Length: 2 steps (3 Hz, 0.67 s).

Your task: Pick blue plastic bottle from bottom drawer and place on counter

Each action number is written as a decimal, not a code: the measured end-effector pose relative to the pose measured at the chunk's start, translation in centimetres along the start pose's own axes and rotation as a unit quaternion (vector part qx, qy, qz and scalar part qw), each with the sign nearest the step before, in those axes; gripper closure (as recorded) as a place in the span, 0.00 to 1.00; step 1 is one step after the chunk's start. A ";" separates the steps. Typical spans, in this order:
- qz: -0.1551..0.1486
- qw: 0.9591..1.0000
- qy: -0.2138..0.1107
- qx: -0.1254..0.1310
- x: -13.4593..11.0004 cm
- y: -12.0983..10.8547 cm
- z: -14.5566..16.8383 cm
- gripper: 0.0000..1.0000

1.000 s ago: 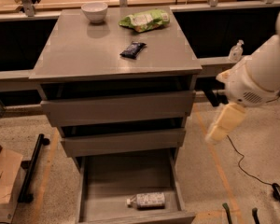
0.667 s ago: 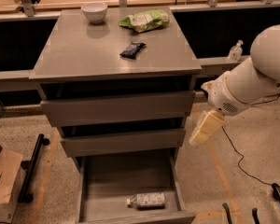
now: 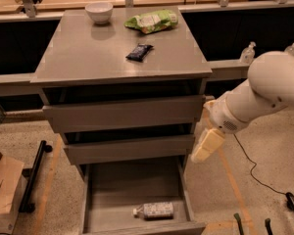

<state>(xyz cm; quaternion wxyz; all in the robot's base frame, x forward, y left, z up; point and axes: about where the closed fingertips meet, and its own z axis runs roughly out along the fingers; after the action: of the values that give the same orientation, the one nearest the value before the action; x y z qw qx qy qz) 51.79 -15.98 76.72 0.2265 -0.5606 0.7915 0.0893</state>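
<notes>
The blue plastic bottle [image 3: 154,210] lies on its side in the open bottom drawer [image 3: 137,184], near the drawer's front, white cap pointing left. The grey counter [image 3: 98,53] tops the cabinet. My gripper [image 3: 207,146] hangs at the cabinet's right side, level with the middle drawer, above and to the right of the bottle. It holds nothing that I can see.
On the counter stand a white bowl [image 3: 99,11], a green snack bag [image 3: 152,21] and a dark packet [image 3: 139,52]. Two clear pump bottles [image 3: 247,52] sit on a ledge at right. A cardboard box [image 3: 4,190] is at lower left; a cable [image 3: 250,168] lies on the floor.
My arm and gripper have swung left and a little down, from well right of the cabinet to its right edge. The bottle and drawer have not moved.
</notes>
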 end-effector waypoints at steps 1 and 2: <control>0.021 0.999 -0.006 -0.035 2.6 0.4 7.2 0.00; 0.045 0.997 -0.008 -0.059 5.0 0.7 13.6 0.00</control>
<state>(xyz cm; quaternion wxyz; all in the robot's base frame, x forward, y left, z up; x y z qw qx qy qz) 53.30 -14.53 62.36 0.1955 -0.5364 0.8071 0.1506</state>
